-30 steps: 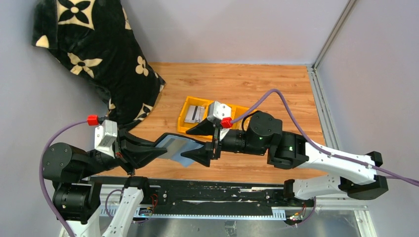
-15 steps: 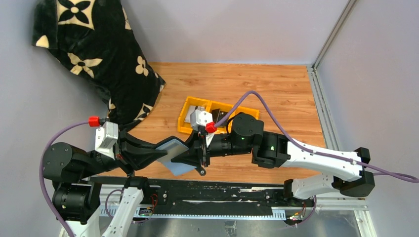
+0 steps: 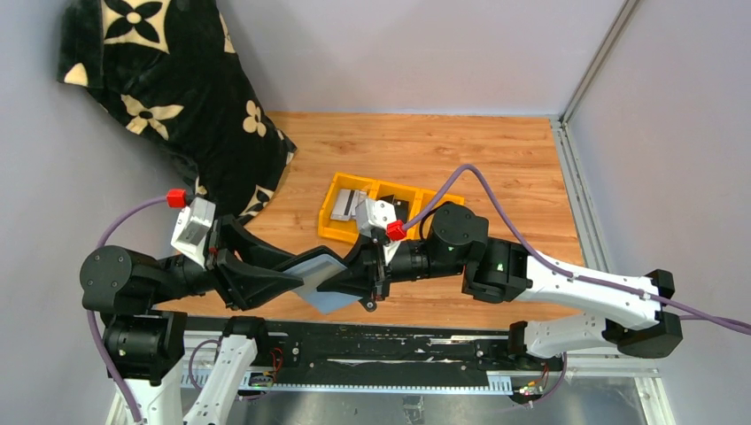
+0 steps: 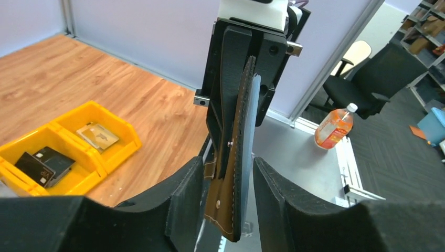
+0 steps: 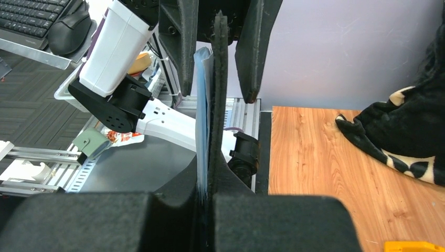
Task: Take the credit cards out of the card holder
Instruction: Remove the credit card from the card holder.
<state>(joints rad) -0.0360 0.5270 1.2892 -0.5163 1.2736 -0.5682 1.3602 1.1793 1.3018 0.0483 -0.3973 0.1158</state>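
Holder (image 4: pixel 245 121) edge-on: black stitched outside, pale grey-blue inside, clamped flat in the closed right gripper (image 5: pixel 208 181); left gripper (image 4: pixel 228 168) has jaws apart, one finger either side of holder's near end.

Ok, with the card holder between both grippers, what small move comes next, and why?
Probably close the left gripper on the card holder. Its jaws stand apart on either side without pinching, while the right gripper is shut on the holder's other edge, so the right alone seems to carry it.
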